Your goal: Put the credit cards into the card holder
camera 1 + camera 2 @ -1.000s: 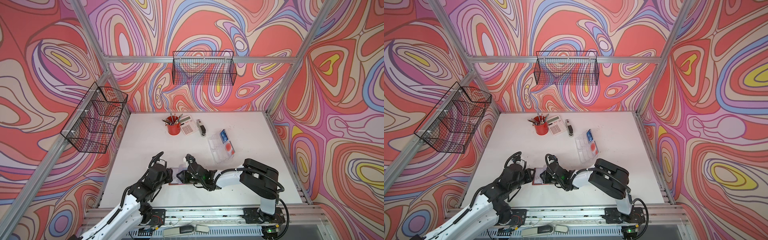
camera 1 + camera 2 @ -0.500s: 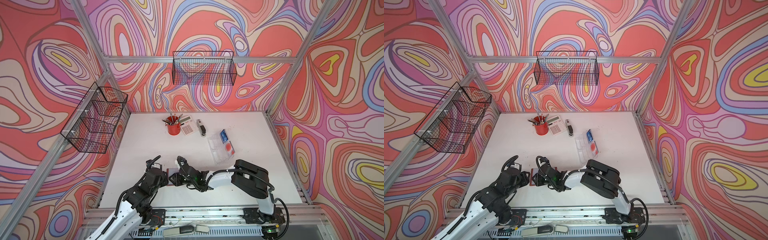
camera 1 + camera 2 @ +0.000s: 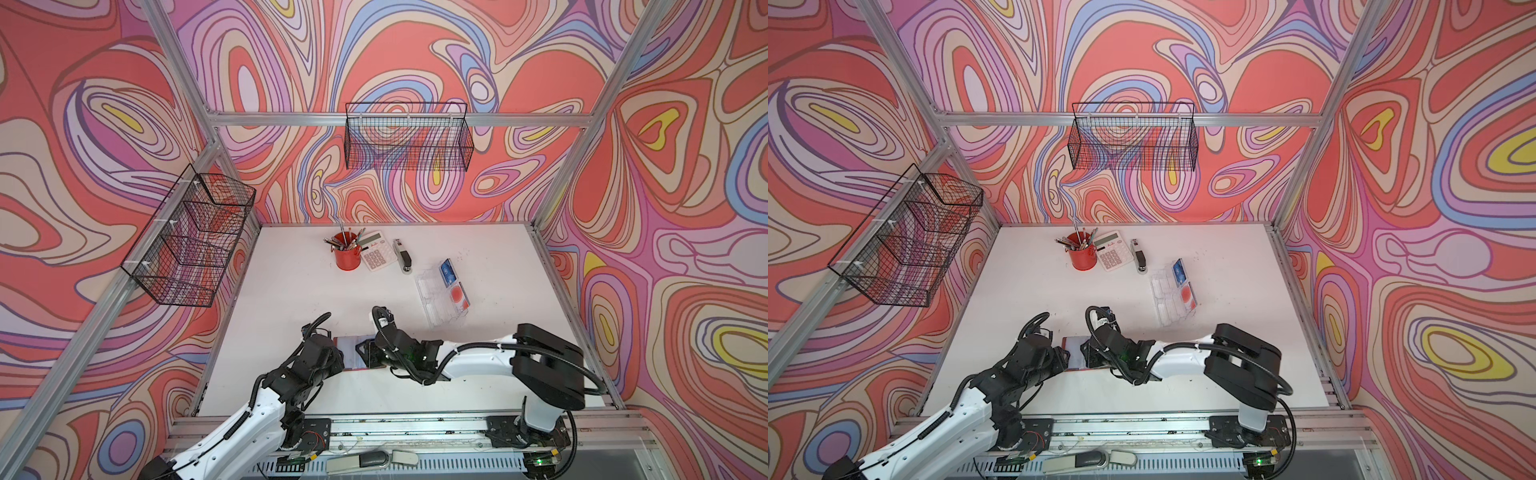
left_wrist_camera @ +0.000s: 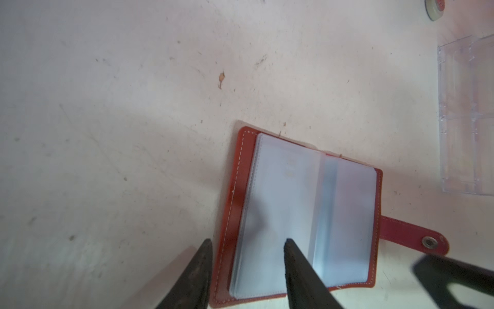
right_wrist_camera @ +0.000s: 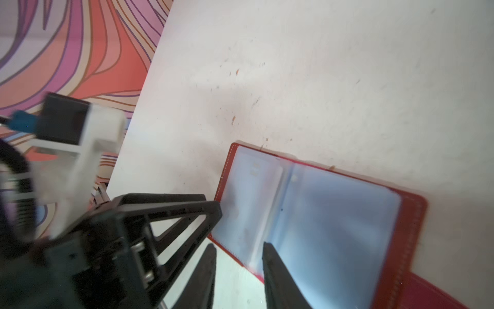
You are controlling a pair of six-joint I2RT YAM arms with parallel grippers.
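Toward 6 o'clock on the white table, close to the arms' bases, the card holder lies open and flat. Its clear sleeves face up over the red cover, and its snap tab sticks out on the 3 o'clock side. At its 9 o'clock edge the left gripper has its jaws parted: one fingertip is over a sleeve, the other over bare table, the red border between them, nothing clamped. On the 3 o'clock side the right gripper sits low, jaws likewise parted above the holder near its middle fold, pinching nothing. The credit cards are well apart, at about 2 o'clock from the holder. A blue one and a pale one with a red circle sit in neighbouring compartments of a clear tray. Farther back, at 12 o'clock, a red pen cup, a calculator and a stapler stand in a row.
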